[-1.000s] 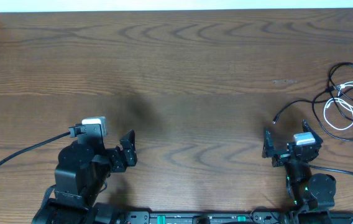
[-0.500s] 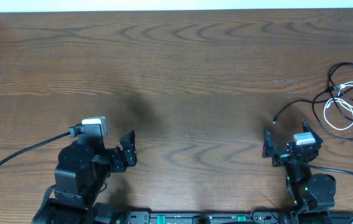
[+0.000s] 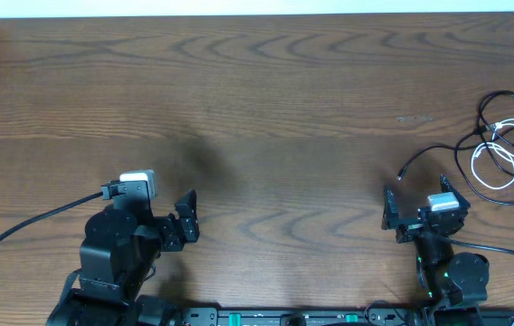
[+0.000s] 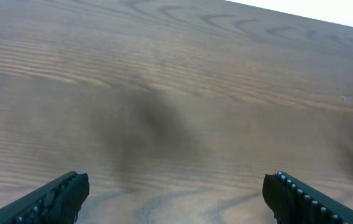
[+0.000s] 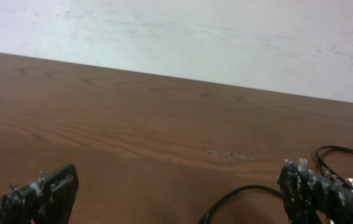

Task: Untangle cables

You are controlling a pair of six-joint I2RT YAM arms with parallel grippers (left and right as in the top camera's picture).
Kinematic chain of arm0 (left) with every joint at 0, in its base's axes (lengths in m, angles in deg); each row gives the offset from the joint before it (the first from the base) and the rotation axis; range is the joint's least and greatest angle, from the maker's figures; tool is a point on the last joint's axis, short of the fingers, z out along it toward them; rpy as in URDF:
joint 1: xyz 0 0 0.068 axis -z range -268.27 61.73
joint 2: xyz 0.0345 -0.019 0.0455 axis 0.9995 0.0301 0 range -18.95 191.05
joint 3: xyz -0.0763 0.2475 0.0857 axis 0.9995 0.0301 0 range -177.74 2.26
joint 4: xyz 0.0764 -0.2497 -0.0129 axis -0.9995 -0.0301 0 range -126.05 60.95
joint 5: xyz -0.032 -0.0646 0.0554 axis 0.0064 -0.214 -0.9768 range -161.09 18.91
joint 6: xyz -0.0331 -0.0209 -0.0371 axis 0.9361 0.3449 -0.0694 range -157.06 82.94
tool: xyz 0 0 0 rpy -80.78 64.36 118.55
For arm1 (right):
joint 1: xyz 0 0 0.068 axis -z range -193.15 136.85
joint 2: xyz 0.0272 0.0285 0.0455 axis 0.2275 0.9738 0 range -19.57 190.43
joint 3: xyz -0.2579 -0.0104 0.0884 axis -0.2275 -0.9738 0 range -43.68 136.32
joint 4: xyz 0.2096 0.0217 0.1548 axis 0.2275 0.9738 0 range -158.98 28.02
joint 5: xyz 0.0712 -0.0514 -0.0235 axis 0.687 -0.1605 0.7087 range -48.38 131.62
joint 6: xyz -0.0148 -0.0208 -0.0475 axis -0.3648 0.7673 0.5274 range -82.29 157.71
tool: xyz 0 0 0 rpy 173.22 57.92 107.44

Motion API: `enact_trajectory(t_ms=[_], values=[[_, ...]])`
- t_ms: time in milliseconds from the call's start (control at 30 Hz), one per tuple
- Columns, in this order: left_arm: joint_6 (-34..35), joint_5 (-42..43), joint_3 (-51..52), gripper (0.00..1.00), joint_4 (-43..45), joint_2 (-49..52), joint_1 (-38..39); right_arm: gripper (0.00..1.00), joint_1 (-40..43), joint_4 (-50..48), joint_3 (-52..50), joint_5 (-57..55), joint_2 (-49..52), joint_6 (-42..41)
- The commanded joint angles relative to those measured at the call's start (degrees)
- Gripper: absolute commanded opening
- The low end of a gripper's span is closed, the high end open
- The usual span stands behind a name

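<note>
The black cable [image 3: 513, 93] and white cable [image 3: 480, 158] lie looped at the counter's [image 3: 266, 109] far right, the black tail pointing left, and the left tool [image 4: 176, 185] and right tool [image 5: 178, 174] are both spread apart.

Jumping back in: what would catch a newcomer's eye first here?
The black cable and white cable lie looped over each other at the far right edge of the table. The left gripper and right gripper hang open and empty near the front edge, touching neither cable.
</note>
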Motion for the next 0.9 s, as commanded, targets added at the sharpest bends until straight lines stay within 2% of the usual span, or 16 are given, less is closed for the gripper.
enact_trajectory(t_ms=[0, 300, 467, 633, 867], values=[[-1.95, -0.76, 2.91, 0.94, 1.66, -2.12, -1.86, 0.99, -0.57, 0.22, -0.07, 0.57, -0.42, 0.74], [-1.92, 1.51, 23.41, 0.94, 19.19, -18.21, -8.17, 0.99, -0.57, 0.24, -0.07, 0.55, -0.42, 0.74], [-1.95, 1.62, 30.99, 0.94, 26.25, -25.53, -10.01, 0.99, -0.57, 0.24, -0.07, 0.57, -0.42, 0.74], [-2.08, 1.42, 35.71, 0.94, 32.33, -29.09, -11.06, 0.99, -0.57, 0.24, -0.07, 0.57, -0.42, 0.74], [-5.25, 1.46, 42.49, 0.94, 46.38, -29.42, -11.15, 0.99, -0.57, 0.24, -0.07, 0.55, -0.42, 0.74]])
